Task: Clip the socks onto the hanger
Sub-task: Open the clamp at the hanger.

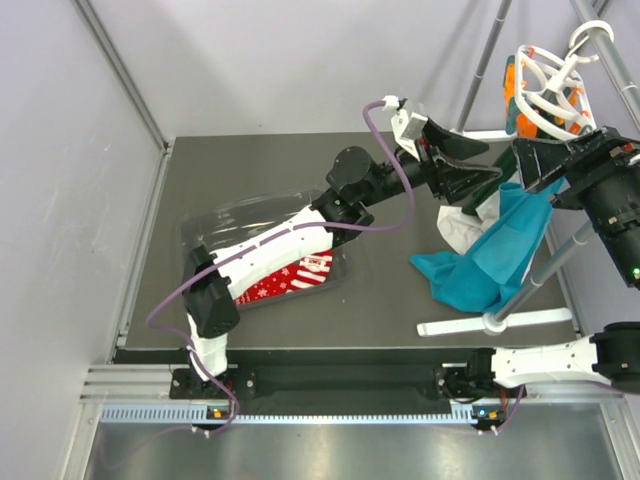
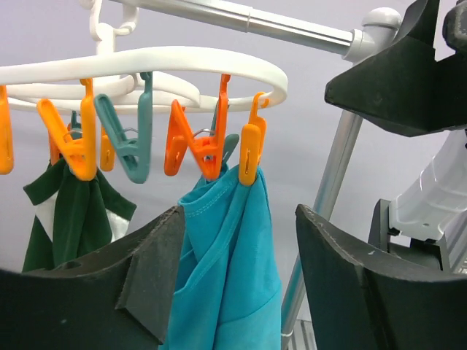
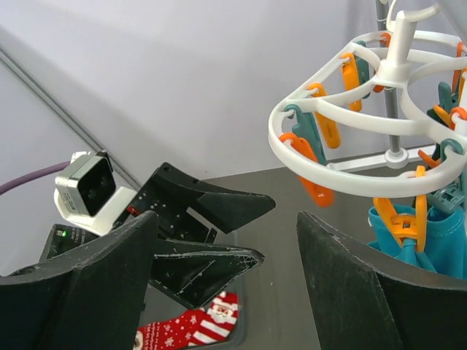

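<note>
Beside the white plastic round clip hanger [image 3: 321,171] with orange pegs, both arms reach high, the left gripper [image 2: 237,240] and right gripper [image 3: 226,219] spread wide and empty. The small red Christmas socks [image 1: 290,278] lie close together in a clear plastic tray [image 1: 205,225]; best fetch one first, pinched near its cuff.

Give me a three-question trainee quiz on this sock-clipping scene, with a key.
1. True or false: the red socks are already clipped to the hanger.
2. The cloth pinned by the orange peg is: A teal, B yellow, C black.
3. Fill in: the left claw and right claw both stand ___.
Key: 1 false; 2 A; 3 open.
</note>
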